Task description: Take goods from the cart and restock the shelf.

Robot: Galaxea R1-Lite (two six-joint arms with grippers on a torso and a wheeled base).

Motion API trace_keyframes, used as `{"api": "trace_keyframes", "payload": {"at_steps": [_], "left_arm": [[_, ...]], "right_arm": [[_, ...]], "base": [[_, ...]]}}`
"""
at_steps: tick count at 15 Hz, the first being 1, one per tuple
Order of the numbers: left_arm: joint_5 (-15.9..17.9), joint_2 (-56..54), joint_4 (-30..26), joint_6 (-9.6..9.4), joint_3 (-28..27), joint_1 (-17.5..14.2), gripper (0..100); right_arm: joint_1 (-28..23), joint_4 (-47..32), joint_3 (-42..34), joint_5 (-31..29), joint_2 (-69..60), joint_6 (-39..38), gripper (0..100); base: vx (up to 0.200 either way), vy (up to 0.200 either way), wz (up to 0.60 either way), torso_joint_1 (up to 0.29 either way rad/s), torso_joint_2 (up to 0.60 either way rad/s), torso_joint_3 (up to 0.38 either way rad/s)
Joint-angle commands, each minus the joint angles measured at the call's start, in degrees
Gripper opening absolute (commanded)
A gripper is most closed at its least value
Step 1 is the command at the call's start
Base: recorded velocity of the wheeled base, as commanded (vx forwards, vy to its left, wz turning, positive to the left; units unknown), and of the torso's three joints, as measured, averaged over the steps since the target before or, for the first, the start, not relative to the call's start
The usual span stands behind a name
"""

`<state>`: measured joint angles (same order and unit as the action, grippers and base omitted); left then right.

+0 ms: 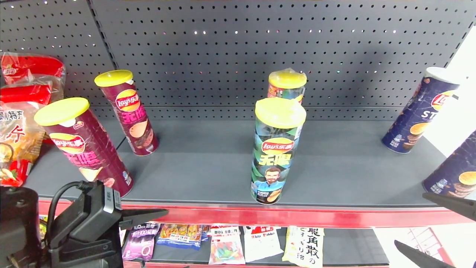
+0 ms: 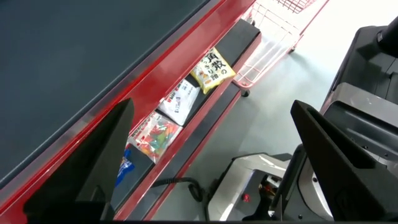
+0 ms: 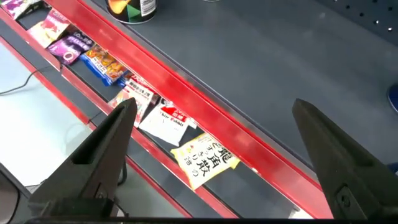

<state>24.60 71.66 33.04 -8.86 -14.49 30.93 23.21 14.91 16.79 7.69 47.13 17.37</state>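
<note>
On the grey shelf (image 1: pixel 208 160) a green chip can (image 1: pixel 277 149) stands near the front edge, with a second can (image 1: pixel 287 83) behind it. Two maroon cans (image 1: pixel 83 145) (image 1: pixel 128 111) stand at the left and two dark blue cans (image 1: pixel 418 111) (image 1: pixel 453 175) at the right. My left gripper (image 2: pixel 211 106) is open and empty, low in front of the red shelf lip (image 1: pixel 282 216) at the left. My right gripper (image 3: pixel 214 102) is open and empty too, below the lip at the right. A red wire cart (image 2: pixel 280 25) stands on the floor beyond the shelf's end.
Red and yellow snack bags (image 1: pixel 18 119) fill the shelf's left end. Small snack packets (image 1: pixel 223 245) lie in a row on the lower shelf under the red lip. The perforated back panel (image 1: pixel 238 48) closes off the rear.
</note>
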Motion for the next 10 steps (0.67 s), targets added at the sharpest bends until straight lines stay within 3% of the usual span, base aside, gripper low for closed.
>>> {"api": "trace_keyframes", "payload": {"at_steps": [1,3,10], "left_arm": [[0.01,0.59,0.01,-0.01,-0.36,0.01,100],[0.01,1.12,0.01,0.07,-0.62,0.01,100],[-0.43,3.14,0.01,0.07,-2.73,0.01,100]], "right_arm": [[-0.01,0.03,-0.18,0.04,0.16,0.03,100],[-0.01,0.03,-0.35,0.04,0.16,0.03,100],[0.17,0.21,-0.44,0.57,-0.02,-0.32,100]], "base": [[0.0,0.0,0.0,0.0,0.0,0.0],[0.0,0.0,-0.6,0.0,0.01,0.005],[0.0,0.0,0.0,0.0,0.0,0.0]]}}
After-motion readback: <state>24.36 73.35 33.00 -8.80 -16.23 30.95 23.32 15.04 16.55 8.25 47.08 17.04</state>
